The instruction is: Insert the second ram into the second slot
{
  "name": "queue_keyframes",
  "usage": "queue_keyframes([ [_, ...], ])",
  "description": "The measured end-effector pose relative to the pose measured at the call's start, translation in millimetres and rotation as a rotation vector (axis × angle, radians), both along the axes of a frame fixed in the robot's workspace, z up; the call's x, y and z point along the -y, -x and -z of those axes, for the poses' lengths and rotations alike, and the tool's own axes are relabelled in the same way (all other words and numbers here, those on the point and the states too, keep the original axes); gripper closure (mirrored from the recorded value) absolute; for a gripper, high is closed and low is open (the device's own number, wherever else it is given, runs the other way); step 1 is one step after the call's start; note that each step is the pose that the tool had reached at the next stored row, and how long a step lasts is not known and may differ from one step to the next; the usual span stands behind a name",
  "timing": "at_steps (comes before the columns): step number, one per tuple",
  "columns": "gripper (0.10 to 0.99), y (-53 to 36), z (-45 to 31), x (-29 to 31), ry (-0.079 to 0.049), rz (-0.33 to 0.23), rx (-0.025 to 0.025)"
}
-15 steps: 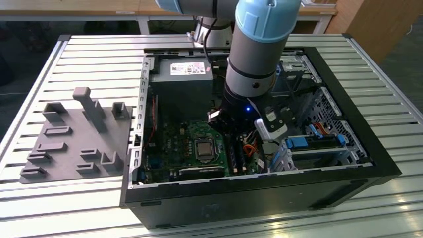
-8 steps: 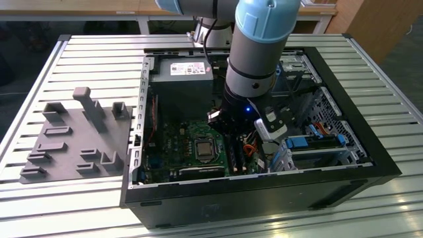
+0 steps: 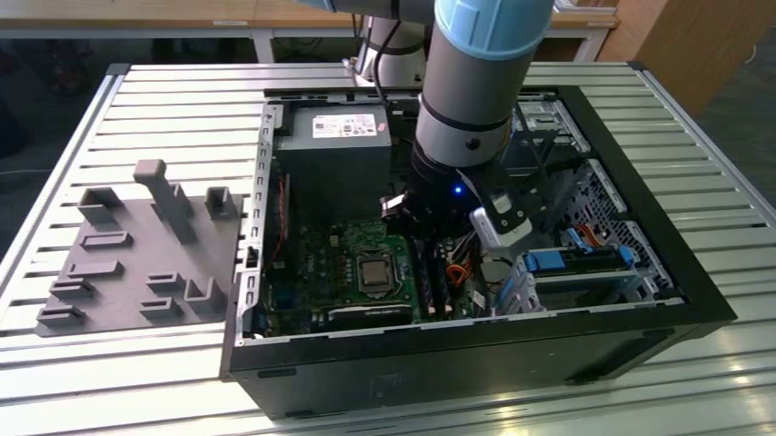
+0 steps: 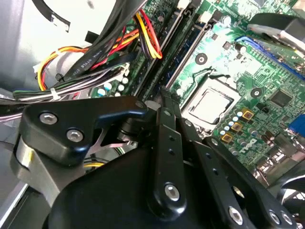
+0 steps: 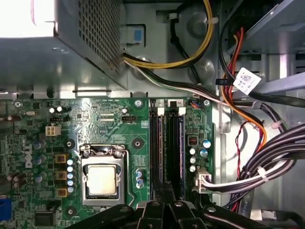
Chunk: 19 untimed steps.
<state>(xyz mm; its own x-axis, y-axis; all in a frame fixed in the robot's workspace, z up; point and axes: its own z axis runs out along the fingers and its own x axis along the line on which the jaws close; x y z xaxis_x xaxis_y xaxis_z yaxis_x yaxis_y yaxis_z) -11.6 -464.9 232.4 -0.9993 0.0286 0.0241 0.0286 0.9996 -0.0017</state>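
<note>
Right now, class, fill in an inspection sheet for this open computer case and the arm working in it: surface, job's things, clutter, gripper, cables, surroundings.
Surface: slatted metal table carrying the open computer case.
Job's things: memory slots run beside the processor socket on the green motherboard; a stick appears seated in them, but which one is the second ram cannot be told.
Clutter: grey fixture plate with upright posts, on the table at the exterior view's left.
Gripper: gripper sits low over the slots' near end; finger state cannot be told.
Cables: bundled power wires and yellow leads beside the slots.
Surroundings: power supply; blue drive-bay tabs.
</note>
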Motion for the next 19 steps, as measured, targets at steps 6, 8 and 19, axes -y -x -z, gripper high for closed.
queue_keyframes([
  [6,0.980,0.2,-3.4,0.0,0.000,0.000,-0.0001],
  [8,0.980,0.2,-5.8,0.0,0.000,0.000,-0.0001],
  [19,0.980,0.2,-9.5,0.0,-0.001,0.000,-0.0001],
])
